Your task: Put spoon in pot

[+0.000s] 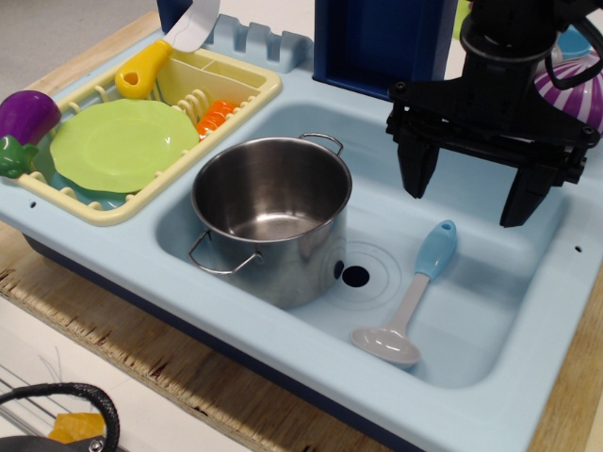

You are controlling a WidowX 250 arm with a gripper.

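The spoon (415, 292) lies on the floor of the light blue sink (490, 311), blue handle pointing to the back right, pale round bowl to the front. The steel pot (271, 217) stands upright and empty in the sink's left half, with wire loop handles front and back. My black gripper (469, 196) hangs open above the sink's right half, just over the spoon's handle end, its two fingers (417, 169) spread wide and holding nothing.
A yellow dish rack (141, 113) at the left holds a green plate (122, 141), an orange piece and a yellow-handled white utensil (160, 52). A purple eggplant (26, 118) lies at its left end. A dark blue backsplash (377, 42) and a striped purple object (570, 89) stand behind the sink.
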